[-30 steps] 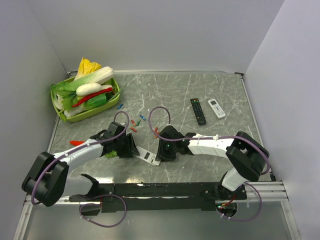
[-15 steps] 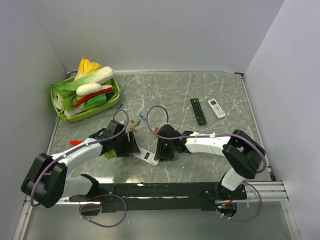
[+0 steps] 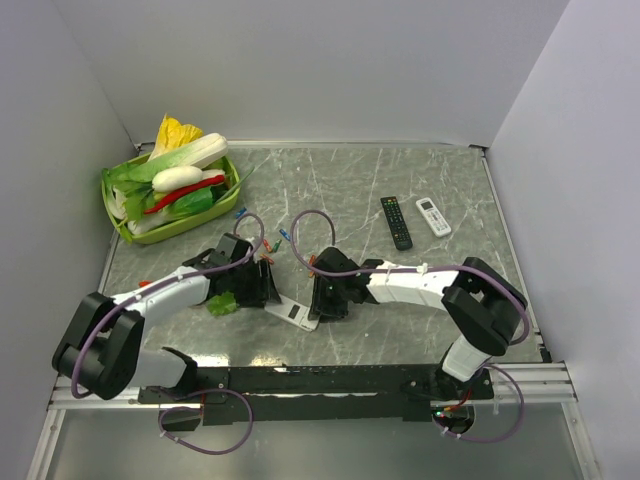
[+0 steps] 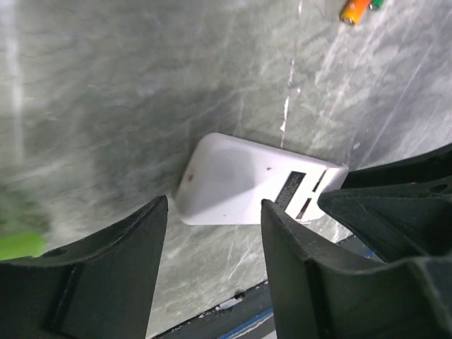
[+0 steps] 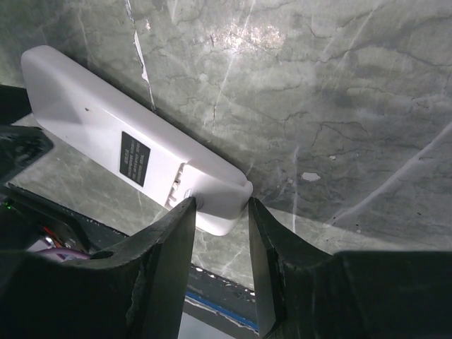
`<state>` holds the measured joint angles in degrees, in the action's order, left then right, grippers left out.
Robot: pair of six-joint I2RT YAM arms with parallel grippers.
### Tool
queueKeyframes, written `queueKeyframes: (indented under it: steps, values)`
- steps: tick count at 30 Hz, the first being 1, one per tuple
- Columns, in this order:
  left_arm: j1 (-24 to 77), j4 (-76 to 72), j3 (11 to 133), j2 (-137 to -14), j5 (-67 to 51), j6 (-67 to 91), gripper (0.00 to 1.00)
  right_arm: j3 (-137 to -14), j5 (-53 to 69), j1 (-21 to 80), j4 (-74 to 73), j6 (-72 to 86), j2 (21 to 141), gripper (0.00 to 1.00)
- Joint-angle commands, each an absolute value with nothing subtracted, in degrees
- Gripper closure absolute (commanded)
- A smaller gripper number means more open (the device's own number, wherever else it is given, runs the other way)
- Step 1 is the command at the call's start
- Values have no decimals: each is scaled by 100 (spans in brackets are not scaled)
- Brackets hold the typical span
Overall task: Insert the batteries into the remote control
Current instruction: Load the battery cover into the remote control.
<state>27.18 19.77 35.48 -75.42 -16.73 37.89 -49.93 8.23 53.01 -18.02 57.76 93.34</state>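
The remote control point(image 3: 292, 312) lies back up on the table, white, with a dark label. My right gripper point(image 3: 322, 300) is shut on its right end; in the right wrist view both fingers pinch that end of the remote control point(image 5: 106, 120) at the right gripper point(image 5: 221, 205). My left gripper point(image 3: 262, 285) stands open just short of the other end, touching nothing; the left gripper point(image 4: 214, 212) frames the remote control point(image 4: 247, 180). Loose batteries point(image 3: 283, 237) lie behind the arms, one orange battery point(image 4: 353, 10) at the top of the left wrist view.
A green basket point(image 3: 118, 225) of vegetables stands at the back left. A long black remote point(image 3: 396, 222) and a white remote point(image 3: 433, 216) lie at the right. A green leaf point(image 3: 222, 303) sits under the left arm. The black base rail point(image 3: 320, 380) runs along the near edge.
My left gripper has opened a little wider by the remote's left end and barely moved. The right gripper has kept its grip and shifted slightly left.
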Motion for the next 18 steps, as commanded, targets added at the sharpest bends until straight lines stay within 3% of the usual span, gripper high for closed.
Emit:
queueKeyframes:
  steps: [1, 10, 18]
  values:
    - [2873, 1679, 3560, -7672, -2152, 3770, 43, -5291, 800, 5335, -1907, 5783, 9554, 57]
    - [3059, 1415, 3147, -7445, -2391, 4332, 61, -5581, 660, 5326, -2039, 5476, 9773, 57]
    - [3181, 1283, 2945, -7049, -2628, 4833, 64, -6012, 413, 5203, -2241, 4878, 9993, 57]
